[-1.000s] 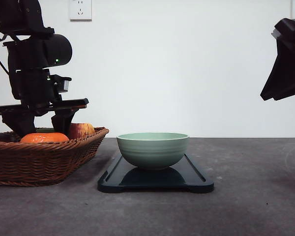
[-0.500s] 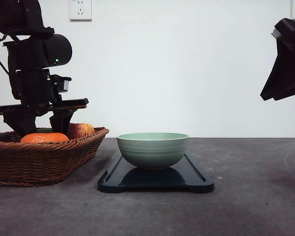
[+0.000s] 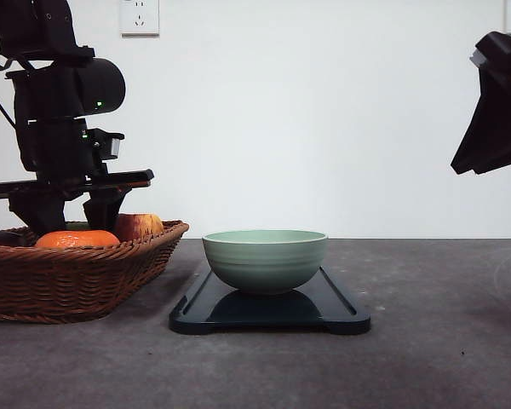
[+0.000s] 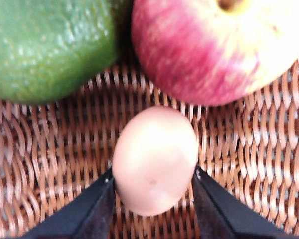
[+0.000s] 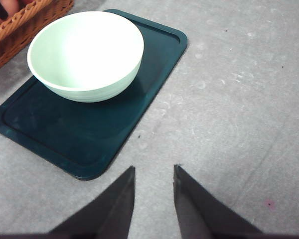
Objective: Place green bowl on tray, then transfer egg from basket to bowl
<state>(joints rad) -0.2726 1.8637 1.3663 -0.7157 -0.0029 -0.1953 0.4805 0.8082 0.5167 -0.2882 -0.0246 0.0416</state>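
Inside basket (image 4: 50, 164), left gripper (image 4: 154, 175) fingers (image 4: 92, 204) clamping egg (image 4: 154, 158)

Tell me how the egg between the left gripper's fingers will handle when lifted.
The egg is smooth and rounded, so it may slip or swivel between the left gripper's narrow fingers. Its shell is probably fragile, so squeeze gently. Set in the green bowl, it will likely roll to the bottom.

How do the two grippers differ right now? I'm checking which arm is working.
The left gripper is down in the basket, its fingers closed against the egg; the right gripper hangs raised beside the tray, holding nothing, fingers slightly apart. Both have dark fingers.
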